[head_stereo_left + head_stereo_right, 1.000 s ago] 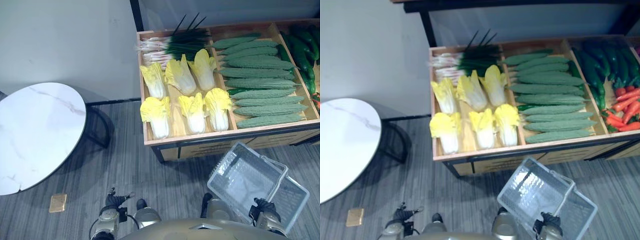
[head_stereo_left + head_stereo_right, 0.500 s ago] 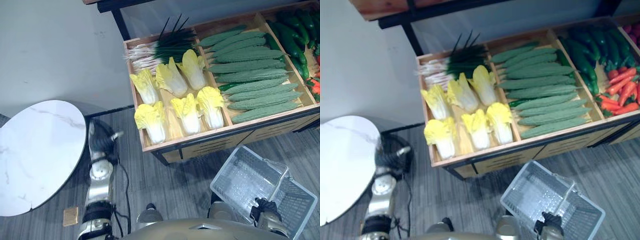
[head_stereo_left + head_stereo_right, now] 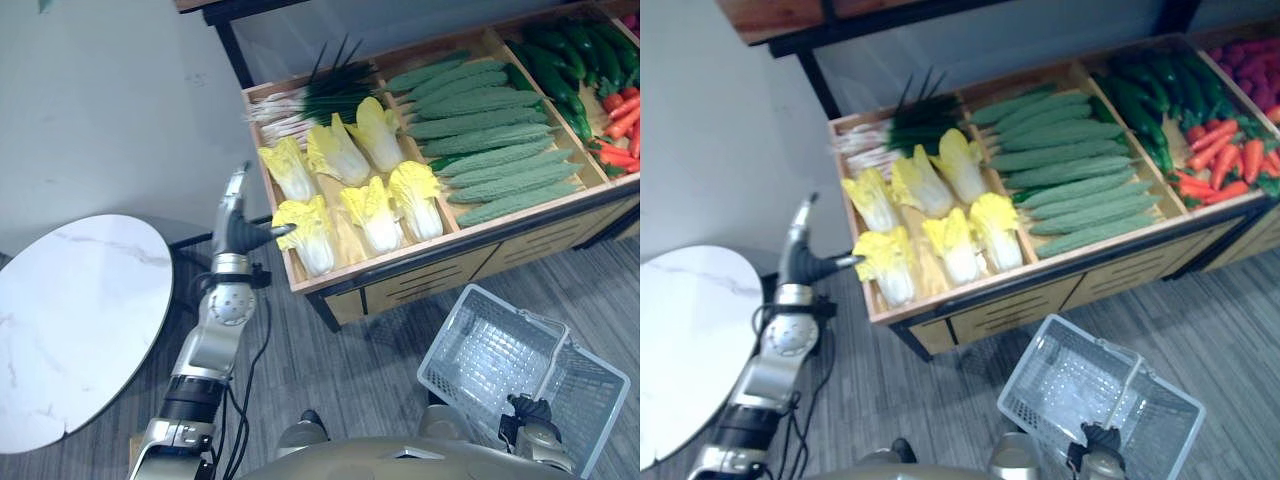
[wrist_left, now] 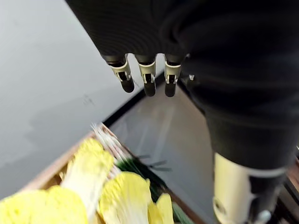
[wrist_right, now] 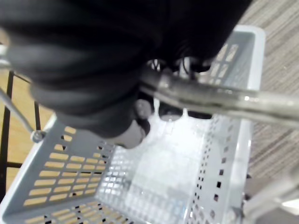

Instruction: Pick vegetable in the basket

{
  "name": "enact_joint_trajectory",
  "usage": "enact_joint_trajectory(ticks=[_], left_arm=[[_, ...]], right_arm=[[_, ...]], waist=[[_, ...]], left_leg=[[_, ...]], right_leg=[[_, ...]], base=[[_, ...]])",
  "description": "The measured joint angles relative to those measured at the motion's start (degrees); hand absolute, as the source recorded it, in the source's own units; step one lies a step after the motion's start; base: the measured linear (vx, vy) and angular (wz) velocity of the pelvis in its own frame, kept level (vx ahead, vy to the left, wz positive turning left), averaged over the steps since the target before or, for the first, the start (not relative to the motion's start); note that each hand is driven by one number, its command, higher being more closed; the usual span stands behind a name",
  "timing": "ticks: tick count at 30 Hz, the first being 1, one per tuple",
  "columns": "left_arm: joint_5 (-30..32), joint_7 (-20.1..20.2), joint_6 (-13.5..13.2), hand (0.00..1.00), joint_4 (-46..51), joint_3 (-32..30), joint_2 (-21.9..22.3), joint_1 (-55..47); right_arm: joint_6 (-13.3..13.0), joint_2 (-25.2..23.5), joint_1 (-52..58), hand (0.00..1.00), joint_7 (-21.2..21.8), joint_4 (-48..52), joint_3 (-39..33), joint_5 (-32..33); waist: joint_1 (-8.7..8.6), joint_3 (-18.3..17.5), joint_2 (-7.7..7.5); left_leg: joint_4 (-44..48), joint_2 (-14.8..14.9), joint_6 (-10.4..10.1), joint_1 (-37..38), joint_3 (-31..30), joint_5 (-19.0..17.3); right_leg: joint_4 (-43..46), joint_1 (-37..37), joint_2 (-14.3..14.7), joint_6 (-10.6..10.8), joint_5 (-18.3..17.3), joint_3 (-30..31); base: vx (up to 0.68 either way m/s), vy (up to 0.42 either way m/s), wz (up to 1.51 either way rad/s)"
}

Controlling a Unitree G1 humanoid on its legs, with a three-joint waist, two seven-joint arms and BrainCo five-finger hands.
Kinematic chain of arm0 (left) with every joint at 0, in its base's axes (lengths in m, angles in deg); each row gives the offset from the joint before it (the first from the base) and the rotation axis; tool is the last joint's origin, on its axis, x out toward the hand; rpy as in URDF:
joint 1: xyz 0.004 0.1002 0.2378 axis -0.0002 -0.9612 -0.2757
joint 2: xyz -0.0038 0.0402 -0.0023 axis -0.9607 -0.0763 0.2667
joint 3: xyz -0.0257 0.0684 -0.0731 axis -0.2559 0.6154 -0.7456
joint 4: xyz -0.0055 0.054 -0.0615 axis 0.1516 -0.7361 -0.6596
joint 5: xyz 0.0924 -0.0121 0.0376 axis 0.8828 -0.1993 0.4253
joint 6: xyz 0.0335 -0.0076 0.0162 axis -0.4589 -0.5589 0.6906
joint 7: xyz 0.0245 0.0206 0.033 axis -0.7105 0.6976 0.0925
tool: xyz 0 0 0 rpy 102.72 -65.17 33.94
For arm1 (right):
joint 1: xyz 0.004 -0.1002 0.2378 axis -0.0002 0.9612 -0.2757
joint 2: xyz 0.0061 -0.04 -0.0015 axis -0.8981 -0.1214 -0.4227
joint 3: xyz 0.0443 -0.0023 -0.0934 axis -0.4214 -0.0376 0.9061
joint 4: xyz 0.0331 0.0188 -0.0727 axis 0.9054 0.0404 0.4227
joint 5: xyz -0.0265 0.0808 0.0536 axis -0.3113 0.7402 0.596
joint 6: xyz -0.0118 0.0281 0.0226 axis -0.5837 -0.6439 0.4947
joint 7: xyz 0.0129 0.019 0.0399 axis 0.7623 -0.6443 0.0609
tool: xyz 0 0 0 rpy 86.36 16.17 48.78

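Cabbage lies in the crate's front left corner. Left hand hovers just beside it, fingers straight and empty; right hand is clenched on the basket handle. Reaching in, the hand may hit the crate wall or shove the next cabbage.

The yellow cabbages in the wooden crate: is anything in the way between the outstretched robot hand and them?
Nothing visible. The left robot hand, fingers open, is at the left edge of the crate, beside the nearest cabbage, with open air between them. The right robot hand holds the basket.
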Motion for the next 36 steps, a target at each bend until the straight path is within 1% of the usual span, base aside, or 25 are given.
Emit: enact_joint_trajectory(ticks=[2,3,6,7,9,10,12,13,14,15,21,22,23,25,26,29,31,32,34,36], left_arm=[[1.26,-0.03,0.23,0.00,-1.88,0.57,-0.01,3.08],[3.30,-0.08,1.11,0.00,-4.53,1.14,0.01,7.17],[3.56,-0.08,1.61,0.00,-7.03,1.85,0.00,11.09],[4.53,-0.12,2.30,0.00,-7.92,1.87,-0.15,12.58],[5.51,-0.15,2.95,0.00,-9.81,1.85,-0.38,14.67],[5.66,-0.17,3.55,0.00,-11.18,1.88,-0.69,15.76],[7.31,-0.17,5.29,0.00,-13.88,1.76,-0.75,18.26],[7.52,-0.13,6.34,0.00,-14.53,1.70,-0.81,19.15],[7.79,-0.13,6.72,0.00,-14.58,1.62,-0.89,19.38],[7.97,-0.08,7.32,0.00,-15.01,1.64,-0.95,19.96],[10.63,0.14,7.87,0.00,-20.81,1.86,-2.00,23.54],[11.90,0.76,8.38,0.00,-21.98,2.39,-2.47,24.80],[12.26,0.93,8.49,0.00,-22.31,2.76,-2.84,25.17],[12.33,1.11,8.61,0.00,-23.25,3.38,-3.53,26.23],[12.42,1.30,8.65,0.00,-23.79,4.21,-4.10,27.06],[13.02,1.35,8.81,0.00,-25.93,4.75,-4.75,28.87],[14.60,1.33,8.80,0.00,-27.41,6.50,-5.30,32.21],[14.60,1.33,8.80,1.00,-27.47,7.46,-5.94,33.22],[14.61,1.37,8.78,1.00,-28.09,7.93,-6.26,34.08],[14.60,1.32,8.76,1.00,-28.63,8.76,-6.27,34.90]], right_arm=[[0.05,0.35,-1.05,1.00,-0.06,-0.15,-0.20,0.00],[0.04,0.78,-2.25,1.00,-0.15,-0.10,-0.62,0.01],[-0.02,0.71,-3.43,1.00,-0.55,-0.19,-1.50,0.04],[-0.07,0.70,-3.94,1.00,-0.79,-0.15,-1.67,0.04],[-0.29,0.69,-4.54,1.00,-1.20,-0.07,-1.77,0.04],[-0.37,0.73,-5.27,1.00,-1.41,-0.07,-1.99,0.04],[-0.44,0.65,-5.92,1.00,-1.86,0.08,-2.22,0.07],[-0.47,0.62,-6.16,1.00,-2.06,0.23,-2.36,0.10],[-0.48,0.58,-6.26,1.00,-2.18,0.46,-2.40,0.12],[-0.57,0.58,-6.30,1.00,-2.28,0.98,-2.46,0.16],[-1.07,0.59,-7.45,1.00,-2.51,1.85,-2.77,0.28],[-1.10,0.58,-8.01,1.00,-2.70,2.30,-2.72,0.32],[-1.10,0.58,-8.38,1.00,-2.78,2.31,-2.68,0.32],[-1.16,0.56,-8.82,1.00,-2.88,3.14,-2.31,0.55],[-1.34,0.63,-8.88,1.00,-2.92,3.61,-2.22,0.73],[-1.89,0.67,-9.04,1.00,-3.03,4.56,-1.74,1.04],[-2.32,0.71,-9.83,1.00,-3.45,4.53,-1.35,1.12],[-2.37,1.01,-10.54,1.00,-3.51,4.53,-0.62,1.12],[-2.44,1.07,-10.89,1.00,-3.56,4.55,0.10,1.12],[-2.89,1.16,-10.92,1.00,-3.62,4.53,0.21,1.13]], waist=[[-0.80,0.89,0.22],[-1.32,2.51,0.36],[-1.86,4.15,0.20],[-2.02,4.33,0.14],[-1.90,5.39,0.05],[-2.10,6.41,0.02],[-2.14,8.16,0.07],[-2.11,8.34,0.09],[-2.12,8.55,0.03],[-2.12,9.64,0.17],[-2.26,11.84,0.35],[-2.28,12.90,0.44],[-2.27,13.12,0.45],[-2.35,13.82,0.59],[-2.41,14.71,0.76],[-2.51,15.01,0.80],[-2.90,15.88,0.86],[-3.22,15.94,0.86],[-3.74,16.49,1.05],[-3.86,16.71,1.14]], left_leg=[[0.04,-0.07,0.54,-0.55,0.45,0.48],[0.09,-0.20,0.58,-0.91,0.90,0.54],[0.14,-0.21,0.59,-1.52,1.01,0.55],[0.29,-0.22,0.62,-2.70,1.17,0.57],[0.31,-0.24,0.65,-3.15,2.15,0.59],[0.38,-0.27,0.66,-3.13,2.39,0.59],[0.59,-0.28,0.65,-3.41,2.53,0.52],[1.08,-0.26,0.76,-4.69,2.56,0.38],[1.19,-0.26,0.78,-5.06,2.65,0.36],[1.21,-0.26,0.78,-4.91,2.80,0.36],[1.44,-0.53,0.83,-5.81,3.81,0.33],[1.63,-0.61,1.02,-5.85,4.04,0.22],[1.69,-0.65,1.05,-6.04,4.21,0.20],[1.93,-0.74,1.08,-6.78,4.60,0.18],[2.08,-0.74,1.09,-6.76,4.79,0.17],[2.09,-1.00,1.09,-7.56,5.95,0.17],[2.12,-1.10,1.09,-8.07,6.57,0.17],[2.15,-1.35,1.09,-8.73,7.08,0.17],[2.15,-1.39,1.09,-8.78,7.05,0.17],[2.15,-1.44,1.09,-8.87,7.19,0.17]], right_leg=[[0.38,-1.11,0.03,-0.12,0.51,0.81],[0.61,-2.00,0.04,0.09,0.93,1.47],[0.81,-2.81,0.05,0.11,0.93,1.60],[1.04,-4.17,0.06,0.15,0.95,1.92],[1.73,-5.60,0.18,0.17,0.96,2.82],[1.94,-5.85,0.18,0.19,0.95,3.06],[2.10,-6.34,0.19,0.21,0.93,3.37],[2.39,-7.61,0.16,0.22,0.92,3.62],[2.48,-8.08,0.14,0.22,0.93,3.79],[2.60,-8.09,0.16,0.22,0.92,4.08],[3.66,-10.15,0.10,0.30,0.87,5.19],[3.96,-10.50,0.08,0.36,0.82,5.64],[4.11,-10.92,0.07,0.36,0.82,5.89],[4.44,-12.05,0.03,0.37,0.87,6.38],[4.49,-12.15,0.04,0.39,0.89,6.60],[4.82,-13.94,0.10,0.79,1.21,7.82],[4.83,-14.84,0.13,0.93,1.43,8.42],[4.79,-15.92,0.10,1.10,1.66,9.19],[4.75,-15.93,0.06,1.15,1.70,9.21],[4.65,-16.16,0.07,1.15,1.70,9.42]], base=[[0.02,-0.004,-0.15],[0.03,-0.009,-0.16],[0.01,-0.007,-0.05],[0.03,-0.016,-0.11],[0.04,-0.012,-0.17],[0.03,-0.006,-0.14],[0.01,-0.013,-0.08],[-0.01,-0.018,-0.04],[0.00,-0.017,-0.05],[0.01,-0.009,-0.05],[-0.01,-0.010,-0.09],[-0.03,-0.006,-0.09],[-0.03,-0.010,-0.11],[-0.01,-0.008,-0.08],[0.00,-0.005,-0.10],[0.01,-0.004,-0.16],[0.03,-0.004,-0.14],[0.03,-0.005,-0.16],[0.01,-0.002,-0.04],[0.02,-0.007,-0.04]])
